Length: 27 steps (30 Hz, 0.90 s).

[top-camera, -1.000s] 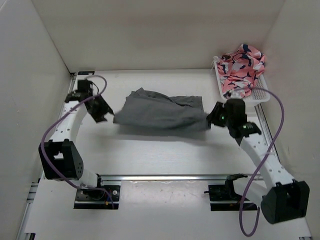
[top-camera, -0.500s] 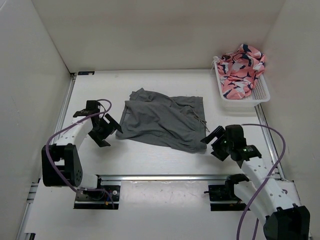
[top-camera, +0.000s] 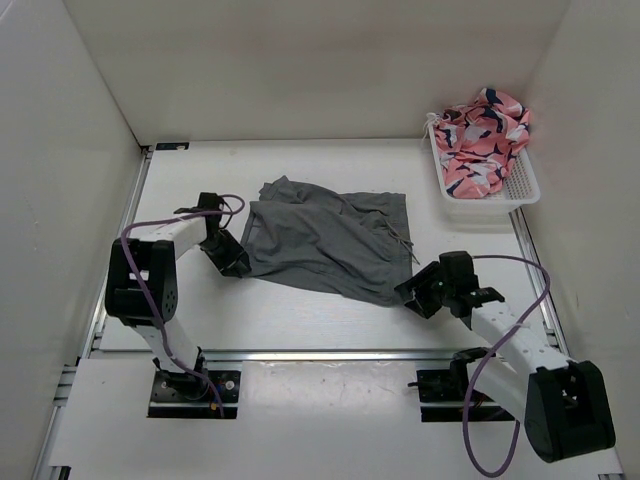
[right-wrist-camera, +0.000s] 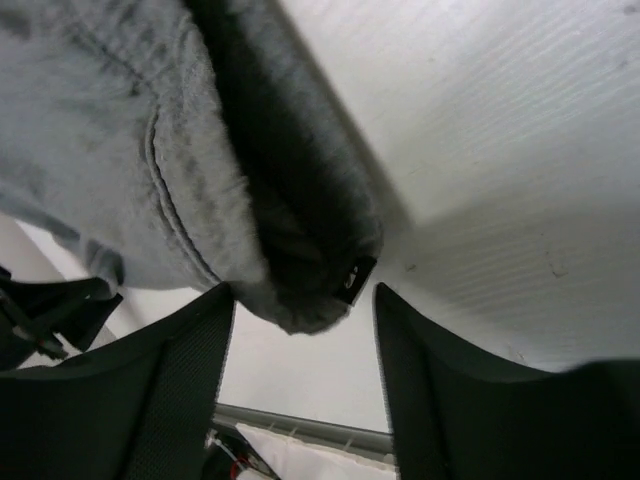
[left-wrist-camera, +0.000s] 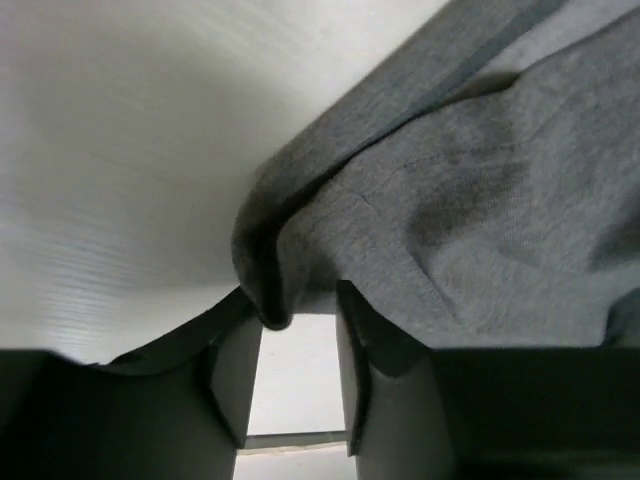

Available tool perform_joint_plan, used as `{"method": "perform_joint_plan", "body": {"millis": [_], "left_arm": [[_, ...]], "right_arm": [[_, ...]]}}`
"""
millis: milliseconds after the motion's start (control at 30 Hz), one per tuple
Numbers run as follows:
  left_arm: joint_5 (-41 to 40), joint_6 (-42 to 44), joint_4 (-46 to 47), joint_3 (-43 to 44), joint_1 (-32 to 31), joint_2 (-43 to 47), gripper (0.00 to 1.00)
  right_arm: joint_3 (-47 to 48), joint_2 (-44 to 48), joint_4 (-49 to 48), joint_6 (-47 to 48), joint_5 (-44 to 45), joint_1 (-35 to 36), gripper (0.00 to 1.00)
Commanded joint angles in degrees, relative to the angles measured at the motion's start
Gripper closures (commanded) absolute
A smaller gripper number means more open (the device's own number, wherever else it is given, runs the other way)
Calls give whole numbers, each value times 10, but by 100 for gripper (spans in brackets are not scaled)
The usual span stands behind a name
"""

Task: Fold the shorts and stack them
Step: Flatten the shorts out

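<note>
R claw [top-camera: 412, 293] at 4 o'clock of shorts [top-camera: 325, 240], jaws wide, astride near-right corner, no pinch yet. L claw [top-camera: 232, 262] at 9 o'clock, jaws part-open round left corner. Shorts lie spread mid-table [top-camera: 300, 315]. Step: corner grab for 1st fold. Next: close both, lift evenly, carry twd 12.

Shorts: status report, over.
Left pincer open around shorts corner. Right pincer same, opposite corner. Shorts lie flat. Basket apart, far right.
</note>
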<state>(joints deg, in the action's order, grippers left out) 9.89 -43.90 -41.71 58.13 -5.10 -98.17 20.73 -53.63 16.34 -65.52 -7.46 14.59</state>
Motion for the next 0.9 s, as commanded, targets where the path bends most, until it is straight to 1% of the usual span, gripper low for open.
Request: {"method": "perform_joint_plan", "body": {"millis": [0, 33, 67, 133, 167, 200, 233, 267, 333, 433, 467, 533, 567, 600, 633, 667, 700, 733, 767, 800, 833, 867], "left_arm": [[-5, 8, 12, 27, -2, 2, 57], [-5, 8, 12, 27, -2, -4, 78], [-5, 14, 12, 33, -2, -4, 88], [-5, 14, 12, 33, -2, -4, 90], [-5, 14, 12, 33, -7, -4, 90], [-5, 14, 12, 33, -7, 4, 90], [-11, 19, 12, 38, -7, 17, 90], [-11, 19, 12, 38, -7, 26, 90], [-11, 19, 2, 51, -7, 46, 90], [-6, 24, -30, 91, -7, 100, 90], [-6, 24, -39, 104, -7, 132, 90], [-6, 24, -71, 159, -2, 158, 90], [-6, 24, -83, 182, -2, 176, 90], [-13, 24, -98, 235, -2, 184, 90], [-28, 29, -130, 262, -2, 191, 90], [-36, 29, -145, 289, -2, 204, 90], [-43, 29, -158, 338, -2, 212, 90], [-57, 36, -180, 362, 4, 221, 90], [-63, 36, -187, 384, 4, 242, 90], [-63, 36, -188, 418, 11, 256, 90], [-63, 36, -188, 434, 11, 270, 90], [-71, 36, -188, 450, 17, 283, 90]], "right_arm": [[-3, -30, -58, -5, 10, 12, 43], [-3, -35, -58, -5, 10, 18, 45], [-3, -43, -63, -5, 21, 18, 52], [4, -49, -63, 9, 53, 25, 61], [13, -55, -58, 20, 69, 30, 72], [21, -55, -51, 29, 83, 30, 80], [39, -61, -45, 53, 95, 30, 92], [49, -61, -28, 64, 114, 30, 100], [82, -61, -11, 93, 127, 30, 100], [129, -32, 19, 139, 141, 30, 100], [173, -32, 28, 181, 141, 30, 100], [230, -39, 73, 224, 148, 30, 100], [290, -46, 90, 268, 148, 30, 100], [321, -51, 127, 288, 142, 30, 100], [346, -51, 139, 308, 136, 30, 100], [395, -51, 151, 340, 130, 30, 100], [421, -44, 164, 355, 130, 30, 100], [448, -44, 191, 369, 113, 30, 100], [504, -44, 206, 390, 108, 30, 100], [532, -39, 221, 402, 102, 30, 100], [559, -39, 248, 410, 94, 30, 100], [608, -32, 258, 418, 83, 30, 100]]}}
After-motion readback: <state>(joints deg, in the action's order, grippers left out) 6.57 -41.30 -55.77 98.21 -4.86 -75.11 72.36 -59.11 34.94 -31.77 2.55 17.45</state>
